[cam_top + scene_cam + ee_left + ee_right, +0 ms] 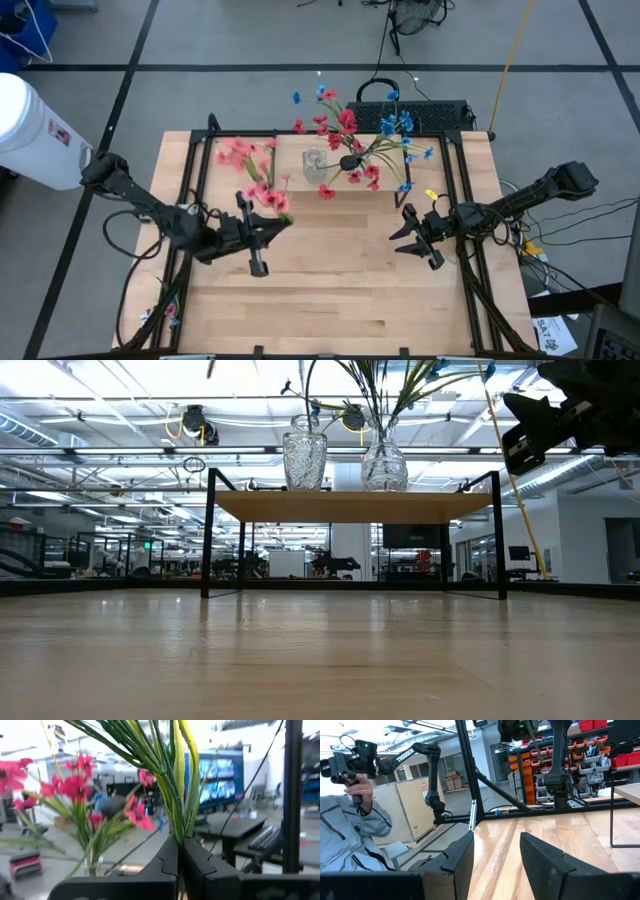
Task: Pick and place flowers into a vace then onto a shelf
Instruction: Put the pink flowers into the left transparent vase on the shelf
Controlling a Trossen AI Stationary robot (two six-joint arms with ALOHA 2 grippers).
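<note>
My left gripper [280, 222] is shut on the pink flowers [250, 170] over the table's left middle, in front of the shelf [350, 507]. On the shelf stand an empty cut-glass vase [305, 458] and a round glass vase [384, 465] that holds the red flowers [345, 125] and the blue flowers [398, 125] by their stems. My right gripper [402, 230] waits open above the table's right side, with nothing between its fingers [455, 860]. My left gripper pinches the pink spray's bundle of green stems [176, 827] between its two fingers, near the lower end. The fingers come at it about level, from the table's left. The spray rises slanting from the fingers toward the far left, clear of the table.
A black frame [200, 170] runs around the tabletop. A white cylinder [25, 130] stands off the table's left, a keyboard [415, 110] beyond its far edge. A person [350, 830] with a hand controller shows in the right wrist view. Bare wood [340, 280] lies toward the near edge.
</note>
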